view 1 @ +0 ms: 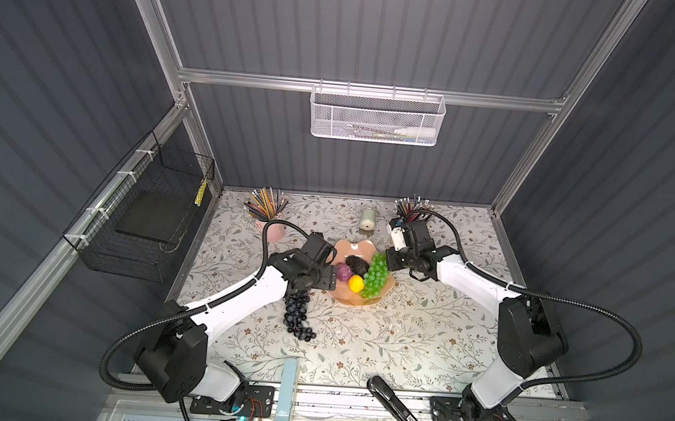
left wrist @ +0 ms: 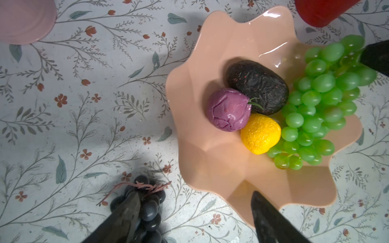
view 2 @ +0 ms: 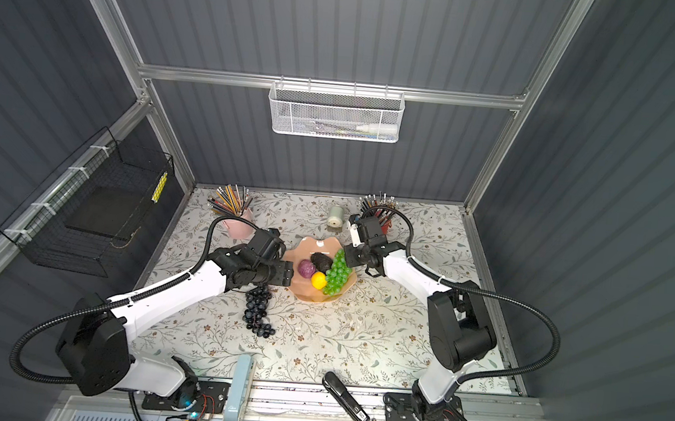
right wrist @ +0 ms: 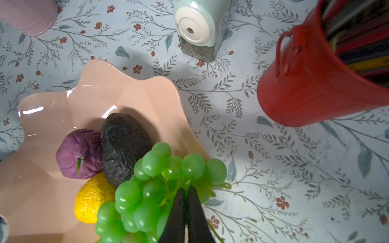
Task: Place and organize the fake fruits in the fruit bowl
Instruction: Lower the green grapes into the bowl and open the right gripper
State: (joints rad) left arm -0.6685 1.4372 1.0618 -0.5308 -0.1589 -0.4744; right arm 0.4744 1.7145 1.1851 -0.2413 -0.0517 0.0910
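Four of the five fruits are already in the bowl [left wrist: 210,160], so by my reckoning the task is most of the way through, with one fruit left to bring in and some tidying to do. The avocado [left wrist: 259,88], the purple fruit [left wrist: 228,112] and the lemon [left wrist: 261,133] sit touching one another in the middle of the bowl, out ahead of the left fingers [left wrist: 126,216]. These are spread wide and hold nothing. One of them hangs over the stem end of the dark grapes [left wrist: 149,208] and the other over the near rim of the bowl. The dark grapes are the one fruit not yet in. In both top views the bunch lies on the worktop [view 1: 399,342] just beside the bowl, trailing back from the fingers under the left arm. The right fingers [right wrist: 176,214] are pressed together, their tips buried in the stem end of the green grapes [right wrist: 136,199], and they look to be pinching the thin stems there. That bunch rests along the side of the bowl nearest those fingers, against the lemon and the avocado, with its top grapes spilling over the rim, so it probably needs settling further in before it is let go. What remains, as I judge it, is for the left fingers to close on the dark bunch, lift it over the rim and lay it in the bare part of the bowl beside the purple fruit.
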